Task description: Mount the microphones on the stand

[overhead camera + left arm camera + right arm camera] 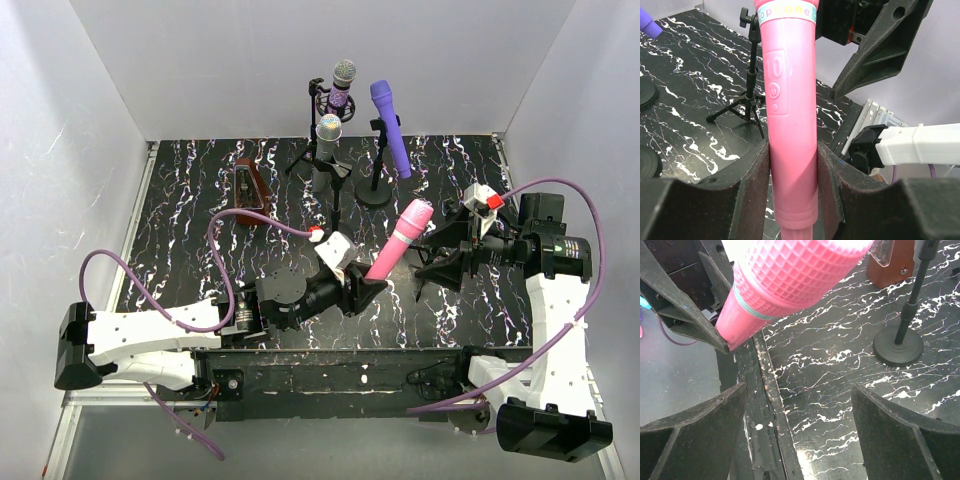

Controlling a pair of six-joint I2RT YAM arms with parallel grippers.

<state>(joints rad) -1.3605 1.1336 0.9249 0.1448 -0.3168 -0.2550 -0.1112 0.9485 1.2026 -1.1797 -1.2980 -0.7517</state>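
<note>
The pink microphone (400, 240) slants up and to the right over the middle of the table. My left gripper (372, 285) is shut on its lower handle, and in the left wrist view both pads press the pink microphone (790, 125) inside the left gripper (792, 170). My right gripper (440, 265) stands open just right of the mesh head. In the right wrist view that pink head (790, 275) hangs above the empty right gripper (800, 425). On the stands at the back sit the glittery purple microphone (343, 85), the silver one (328, 135) and the violet one (390, 125).
A dark red wedge box (248, 190) stands at the back left. The round-base stand (899, 345) is beyond my right fingers. A small bare tripod stand (751, 75) rises behind the pink handle. White walls enclose the table on three sides.
</note>
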